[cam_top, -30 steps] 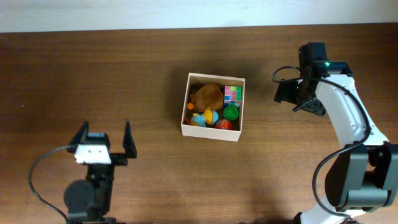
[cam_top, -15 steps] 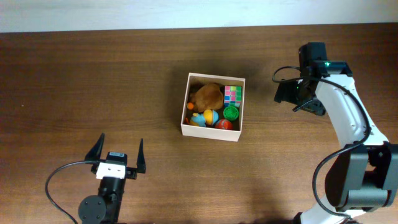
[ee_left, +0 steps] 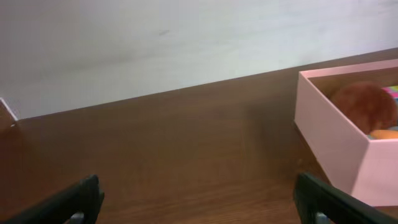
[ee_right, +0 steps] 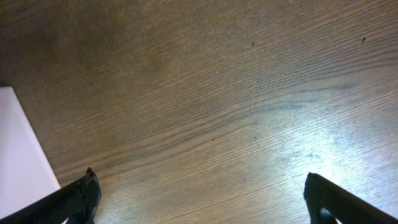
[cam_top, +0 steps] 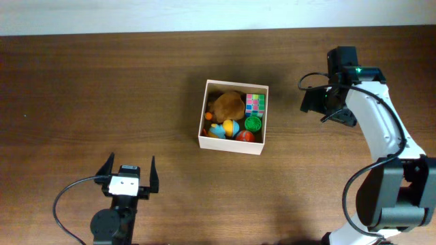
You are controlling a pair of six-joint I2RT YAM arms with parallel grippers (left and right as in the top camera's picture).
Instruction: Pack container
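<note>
The container point(cam_top: 201, 139), a square white-walled box, sits mid-table holding a brown plush point(cam_top: 228, 104), a coloured cube point(cam_top: 255, 103), a green piece point(cam_top: 253, 123), a blue-yellow ball point(cam_top: 227, 128) and a red ball point(cam_top: 245, 136). It also shows at the right of the left wrist view point(ee_left: 333, 143), and its corner at the left edge of the right wrist view point(ee_right: 18, 155). My left gripper point(cam_top: 129, 170) is open and empty at the front left. My right gripper point(cam_top: 328, 107) is open and empty over bare wood right of the box.
The brown wooden table point(cam_top: 102, 88) runs to a pale wall at the back point(ee_left: 155, 43). A cable loops from the left arm point(cam_top: 65, 201) near the front edge. The right arm's white links point(cam_top: 381, 129) stretch along the right side.
My left gripper pulled back toward the front edge and shifted right, then settled. The right arm and the box contents have not moved.
</note>
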